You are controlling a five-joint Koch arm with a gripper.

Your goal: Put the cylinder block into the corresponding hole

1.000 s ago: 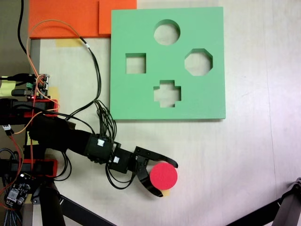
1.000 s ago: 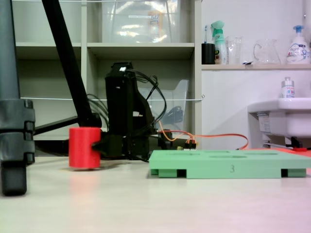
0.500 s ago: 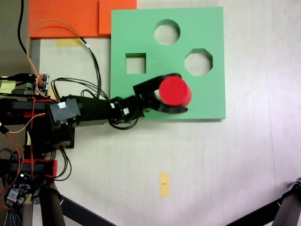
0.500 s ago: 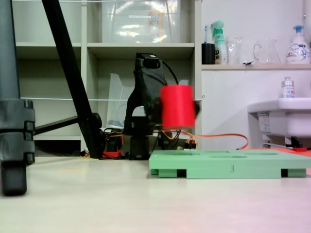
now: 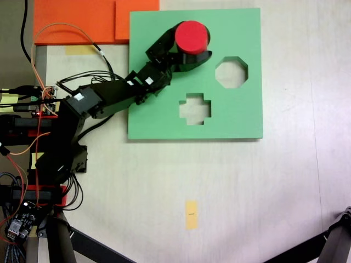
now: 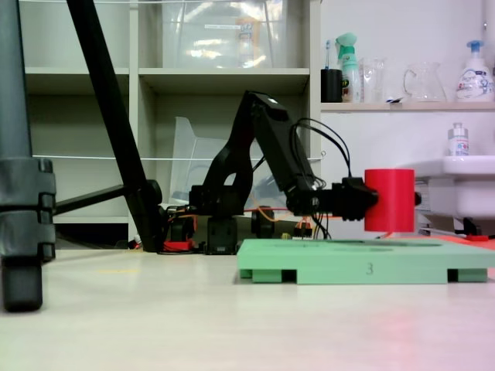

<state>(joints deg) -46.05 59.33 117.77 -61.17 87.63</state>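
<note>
Hidden from me: round cutout, covered from above by cylinder block; square cutout, under the arm. Fingers largely screened by the block in the low fixed view. Tripod legs cut by the frame edge.

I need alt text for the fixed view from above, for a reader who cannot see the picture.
A black robot arm reaches from the left over a green foam board, its gripper shut on a red cylinder block held where the board's top cutout would be. An octagonal cutout and a cross-shaped cutout lie open; orange foam sheets sit at top left.
</note>
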